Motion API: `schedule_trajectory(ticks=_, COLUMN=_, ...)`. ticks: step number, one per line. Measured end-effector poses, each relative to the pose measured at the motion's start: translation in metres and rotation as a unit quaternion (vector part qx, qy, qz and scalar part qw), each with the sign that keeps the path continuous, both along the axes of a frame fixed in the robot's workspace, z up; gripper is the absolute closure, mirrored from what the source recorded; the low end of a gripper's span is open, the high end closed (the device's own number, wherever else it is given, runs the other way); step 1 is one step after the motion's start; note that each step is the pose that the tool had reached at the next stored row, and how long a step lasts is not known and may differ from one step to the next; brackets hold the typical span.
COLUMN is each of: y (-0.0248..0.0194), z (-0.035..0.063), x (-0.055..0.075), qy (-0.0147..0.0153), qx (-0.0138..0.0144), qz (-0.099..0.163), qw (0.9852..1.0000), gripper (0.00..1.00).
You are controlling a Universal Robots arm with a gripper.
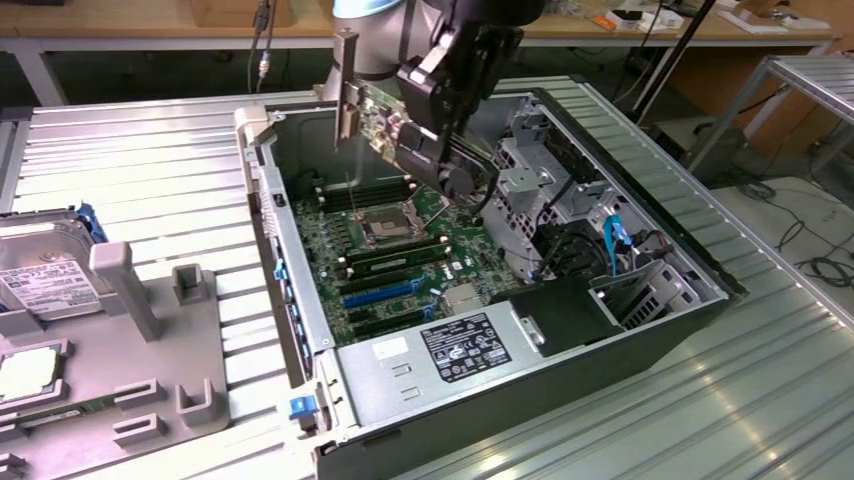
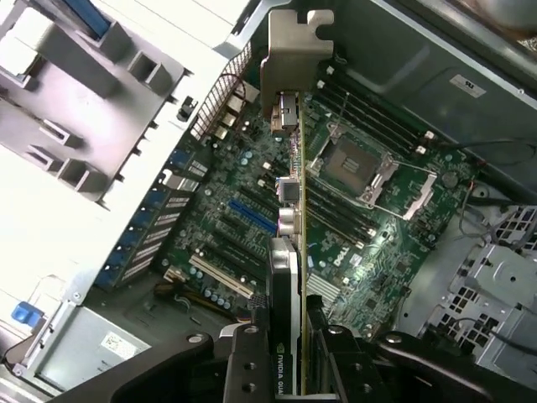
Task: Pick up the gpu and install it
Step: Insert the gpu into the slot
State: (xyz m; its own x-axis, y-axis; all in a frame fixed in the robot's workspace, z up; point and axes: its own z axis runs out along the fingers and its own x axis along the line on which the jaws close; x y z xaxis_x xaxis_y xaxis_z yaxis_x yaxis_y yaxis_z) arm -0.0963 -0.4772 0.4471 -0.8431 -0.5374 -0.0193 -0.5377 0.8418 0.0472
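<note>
My gripper [image 1: 404, 128] hangs above the open computer case [image 1: 627, 330], shut on the gpu [image 1: 367, 105]. The card is a dark board with a pale metal end bracket [image 1: 346, 85] standing upright at the exterior view's left of the fingers. In the wrist view the gpu [image 2: 289, 277] runs edge-on out from between the gripper's black fingers [image 2: 243, 361], its bracket [image 2: 289, 54] at the far end. It floats over the green motherboard [image 2: 252, 243], above the blue and black expansion slots [image 2: 252, 217], without touching them.
An empty CPU socket [image 1: 390, 222] and memory slots [image 1: 394, 262] lie on the motherboard. The power supply [image 1: 454, 348] fills the case's near end, drive cages [image 1: 534, 190] its right. A grey parts tray [image 1: 134, 330] with a hard drive [image 1: 47, 275] sits at the exterior view's left.
</note>
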Motion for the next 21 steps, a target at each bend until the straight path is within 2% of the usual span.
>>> schedule_trajectory(ticks=3, y=0.0000, z=0.0000, x=0.0000, qy=0.0000, qx=0.0000, qz=0.026, qw=0.9997, gripper=0.73)
schedule_trajectory(ticks=5, y=0.0000, z=0.0000, x=0.0000, qy=0.0000, qx=0.0000, qz=0.048, qw=0.9988, gripper=0.73)
schedule_trajectory(ticks=9, y=0.0000, z=0.0000, x=0.0000, qy=0.0000, qx=0.0000, qz=0.072, qw=0.9974, gripper=0.73)
schedule_trajectory(ticks=12, y=0.0000, z=0.0000, x=0.0000, qy=0.0000, qx=0.0000, qz=0.106, qw=0.9943, gripper=0.73)
schedule_trajectory(ticks=14, y=0.0000, z=0.0000, x=0.0000, qy=0.0000, qx=0.0000, qz=0.116, qw=0.9932, gripper=0.73)
schedule_trajectory(ticks=17, y=0.0000, z=0.0000, x=0.0000, qy=0.0000, qx=0.0000, qz=0.138, qw=0.9905, gripper=0.73)
schedule_trajectory(ticks=18, y=0.0000, z=0.0000, x=0.0000, qy=0.0000, qx=0.0000, qz=0.154, qw=0.9880, gripper=0.73)
schedule_trajectory(ticks=20, y=0.0000, z=0.0000, x=0.0009, qy=0.0000, qx=0.0000, qz=0.174, qw=0.9848, gripper=0.73)
schedule_trajectory(ticks=21, y=0.0000, z=0.0000, x=0.0015, qy=0.0000, qx=0.0000, qz=0.180, qw=0.9836, gripper=0.73)
